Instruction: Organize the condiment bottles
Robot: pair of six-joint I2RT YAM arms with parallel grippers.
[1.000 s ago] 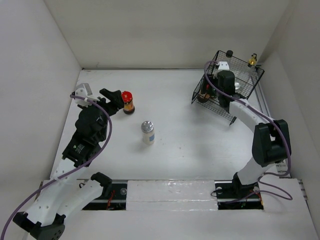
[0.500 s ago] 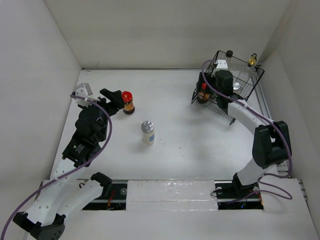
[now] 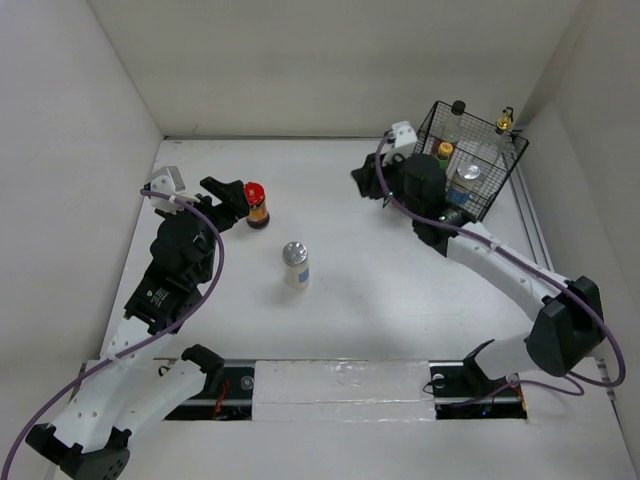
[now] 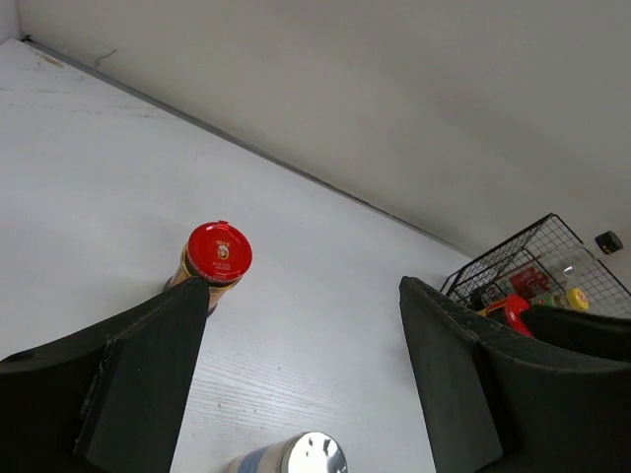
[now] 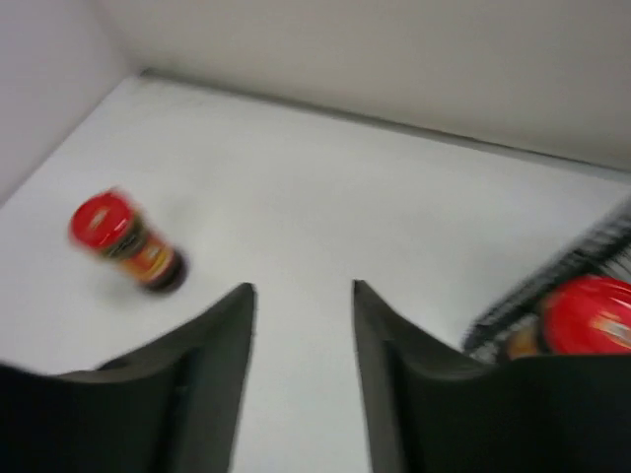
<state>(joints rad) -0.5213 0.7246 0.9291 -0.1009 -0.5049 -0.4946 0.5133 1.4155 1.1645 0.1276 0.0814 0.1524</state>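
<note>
A red-lidded dark jar (image 3: 256, 204) stands at the left rear of the table, also in the left wrist view (image 4: 218, 253). My left gripper (image 3: 230, 197) is open and empty just left of it, with the left finger beside the jar. A silver-lidded white shaker (image 3: 295, 264) stands mid-table. My right gripper (image 3: 366, 180) is open and empty, left of the black wire basket (image 3: 503, 168). The basket holds a black-capped bottle (image 3: 459, 107), a gold-capped bottle (image 3: 506, 120), a yellow-capped bottle (image 3: 444, 150), a silver-lidded shaker (image 3: 468, 176) and a red-lidded jar (image 5: 590, 315).
The basket stands in the far right corner against the walls. White walls close the table on the left, rear and right. Bare table lies between the shaker and the basket. The right wrist view is blurred.
My right gripper has drawn out of the basket and swung left over the table, leaving a red-lidded jar inside. The left arm and the two table bottles have not moved.
</note>
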